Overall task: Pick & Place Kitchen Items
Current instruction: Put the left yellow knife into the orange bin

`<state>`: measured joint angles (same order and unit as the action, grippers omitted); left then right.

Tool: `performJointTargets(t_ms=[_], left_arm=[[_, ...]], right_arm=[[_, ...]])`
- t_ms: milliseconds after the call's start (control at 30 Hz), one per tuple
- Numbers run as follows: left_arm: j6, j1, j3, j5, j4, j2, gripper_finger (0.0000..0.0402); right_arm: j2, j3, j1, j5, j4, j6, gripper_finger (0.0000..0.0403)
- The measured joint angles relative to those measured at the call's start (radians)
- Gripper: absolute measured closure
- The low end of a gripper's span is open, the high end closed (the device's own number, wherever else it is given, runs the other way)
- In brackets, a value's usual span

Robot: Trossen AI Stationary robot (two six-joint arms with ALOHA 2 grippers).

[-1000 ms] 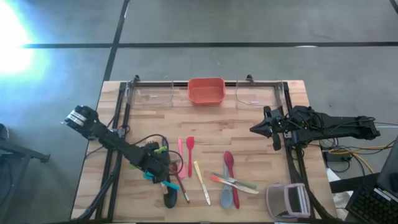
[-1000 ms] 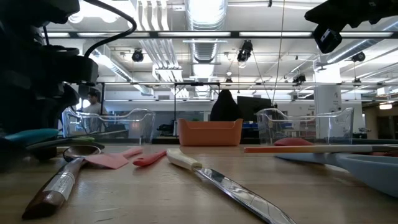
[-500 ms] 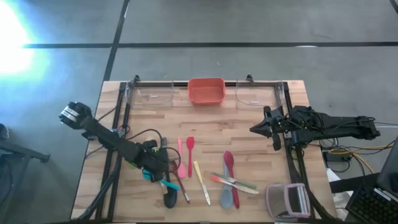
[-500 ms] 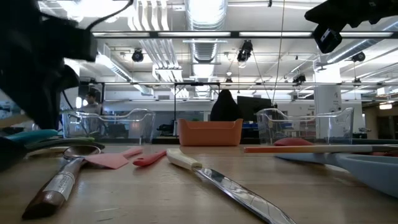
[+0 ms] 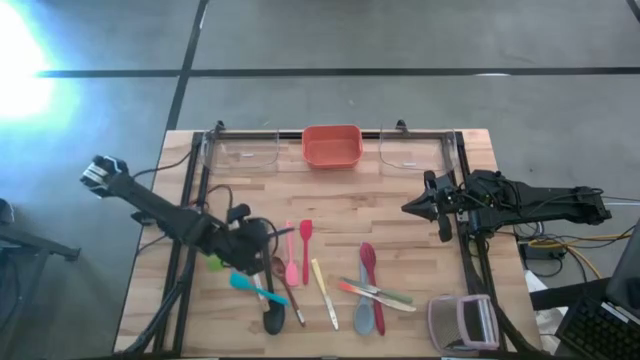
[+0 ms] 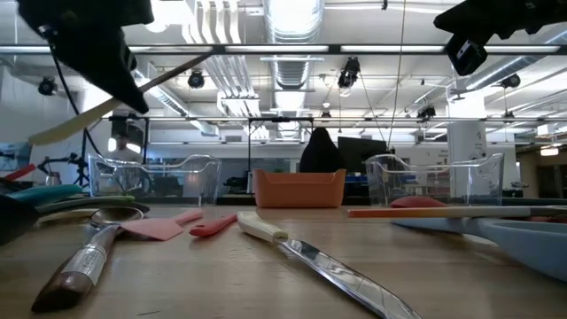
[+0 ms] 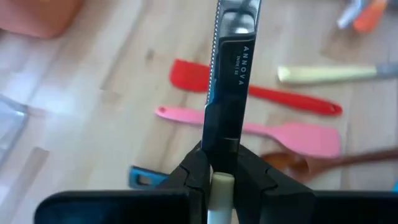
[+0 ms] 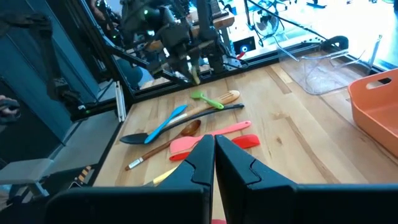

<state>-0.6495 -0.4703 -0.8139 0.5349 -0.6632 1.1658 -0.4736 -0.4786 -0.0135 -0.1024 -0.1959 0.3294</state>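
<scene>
Cream-handled and steel-bladed, the knife (image 7: 229,74) sits clamped in your left tool (image 7: 221,177), fingers closed tight on its handle and raised clear of the wooden bench (image 5: 400,190), near its left side. Beneath it lie the red spatula (image 7: 261,93) and pink spatula (image 7: 273,132), side by side on the boards. Your right tool (image 5: 412,207) hangs fully closed and empty over the bench's right side.

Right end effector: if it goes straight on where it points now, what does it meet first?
Probably the left end effector above the wooden table; the shut right end effector aims near it, though depth is unclear.
</scene>
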Motion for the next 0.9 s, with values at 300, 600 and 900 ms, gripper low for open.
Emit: performJointTargets(t_ms=[300,600,900], left_arm=[[0.171,0.084,-0.001,0.070,0.132,-0.038,0.0360],[0.398,0.228,-0.001,0.047,0.333,-0.035,0.0360],[0.557,0.439,0.001,-0.166,0.496,-0.031,0.0360]], right_arm=[[0.000,0.000,0.000,0.000,0.000,-0.001,0.0394],[0.000,0.000,0.000,0.000,0.000,-0.016,0.0394],[0.000,0.000,0.000,0.000,0.000,-0.024,0.0394]])
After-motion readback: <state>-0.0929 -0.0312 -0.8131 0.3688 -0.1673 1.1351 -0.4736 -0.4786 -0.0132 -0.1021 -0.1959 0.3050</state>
